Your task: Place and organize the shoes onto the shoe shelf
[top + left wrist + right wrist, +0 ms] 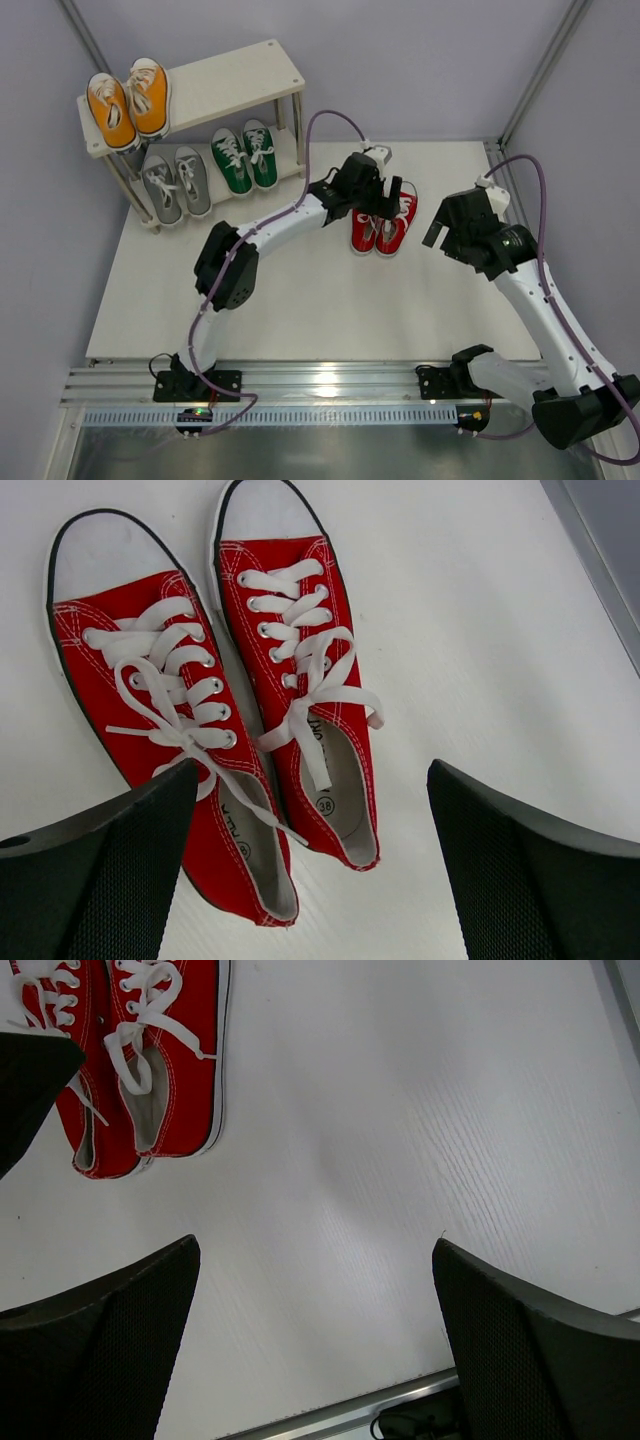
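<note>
The red pair [383,232] lies side by side on the white table, right of centre. My left gripper [386,200] hovers open just above the heels; in the left wrist view the red pair [210,700] lies between and ahead of the gripper [310,865], untouched. My right gripper [448,226] is open and empty to the right of the red pair, which shows at the top left of its view [150,1070], with the gripper [315,1345] over bare table. The shoe shelf [235,80] stands at the back left. An orange pair [130,100] sits on its top tier, left half. Grey [177,183] and green [245,155] pairs sit on the lower tier.
The right half of the shelf's top board is bare. Grey walls close in the back and sides. A metal rail [320,385] runs along the table's near edge, also seen in the right wrist view [340,1418]. A dark finger of the left gripper [25,1080] shows at that view's left edge.
</note>
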`<act>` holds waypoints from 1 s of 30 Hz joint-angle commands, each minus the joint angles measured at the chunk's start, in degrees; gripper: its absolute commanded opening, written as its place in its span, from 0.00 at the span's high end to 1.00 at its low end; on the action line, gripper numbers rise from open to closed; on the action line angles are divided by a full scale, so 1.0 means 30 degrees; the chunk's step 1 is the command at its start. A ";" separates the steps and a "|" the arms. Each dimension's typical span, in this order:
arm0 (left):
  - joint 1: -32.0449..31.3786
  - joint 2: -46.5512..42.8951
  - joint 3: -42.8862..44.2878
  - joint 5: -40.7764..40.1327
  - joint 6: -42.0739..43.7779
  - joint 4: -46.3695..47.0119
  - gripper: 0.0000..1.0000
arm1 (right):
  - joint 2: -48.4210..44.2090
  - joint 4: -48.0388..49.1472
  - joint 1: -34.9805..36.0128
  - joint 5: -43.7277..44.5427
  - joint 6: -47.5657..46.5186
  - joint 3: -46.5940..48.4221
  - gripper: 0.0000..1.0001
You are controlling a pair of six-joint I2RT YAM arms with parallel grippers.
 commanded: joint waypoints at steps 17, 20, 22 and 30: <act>-0.1467 0.4359 0.2024 -0.3068 0.0432 -0.3247 0.24 | -0.0755 0.1159 -0.0292 -0.0811 -0.0905 -0.0919 0.02; -0.1497 0.4564 0.1935 -0.2716 0.0110 -0.3596 0.51 | -0.0784 0.1130 -0.0322 -0.0841 -0.1080 -0.1008 0.02; -0.1497 0.4361 0.1585 -0.2598 -0.0125 -0.3949 0.75 | -0.0842 0.1130 -0.0322 -0.0986 -0.1168 -0.1066 0.02; -0.1526 -0.2714 -0.6730 -0.4703 -0.2786 -0.3187 1.00 | -0.1252 0.1685 -0.0351 -0.2244 -0.1315 -0.1769 0.02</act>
